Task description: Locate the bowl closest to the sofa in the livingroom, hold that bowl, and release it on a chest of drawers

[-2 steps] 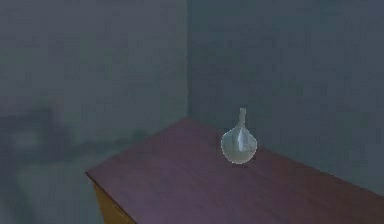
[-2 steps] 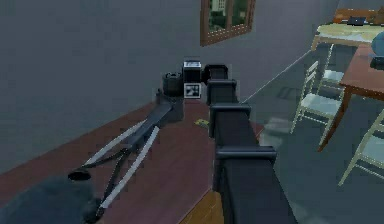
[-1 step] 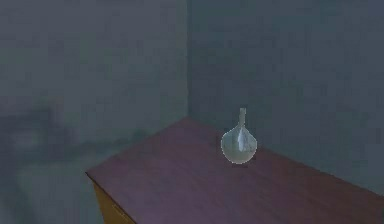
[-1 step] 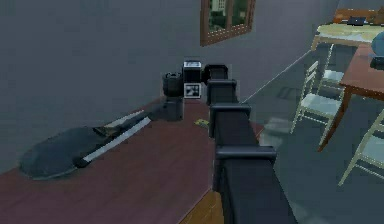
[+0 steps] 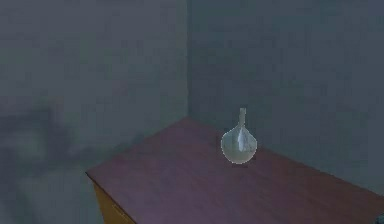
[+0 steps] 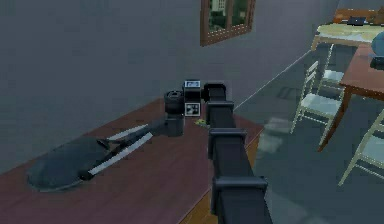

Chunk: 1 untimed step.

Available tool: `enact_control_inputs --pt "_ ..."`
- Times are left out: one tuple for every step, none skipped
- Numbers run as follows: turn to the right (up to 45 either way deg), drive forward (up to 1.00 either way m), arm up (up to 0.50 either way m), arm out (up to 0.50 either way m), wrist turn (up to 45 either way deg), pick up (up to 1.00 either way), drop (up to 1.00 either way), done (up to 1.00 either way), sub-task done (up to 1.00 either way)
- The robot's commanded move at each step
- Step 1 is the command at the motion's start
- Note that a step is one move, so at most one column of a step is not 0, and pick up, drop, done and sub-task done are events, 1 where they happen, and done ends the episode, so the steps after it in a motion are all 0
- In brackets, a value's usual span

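though its load, if any, unclear, gripper at a dark bowl on the reddish-brown top

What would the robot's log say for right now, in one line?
arm: reaching over wooden top | gripper: at dark bowl-like thing, hold unclear | ahead: pale vase on top
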Motion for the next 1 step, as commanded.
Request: enact_control_inputs --pt "0.0 0.00 -0.32 0.00 0.0 0.00 0.00 0.00 0.00"
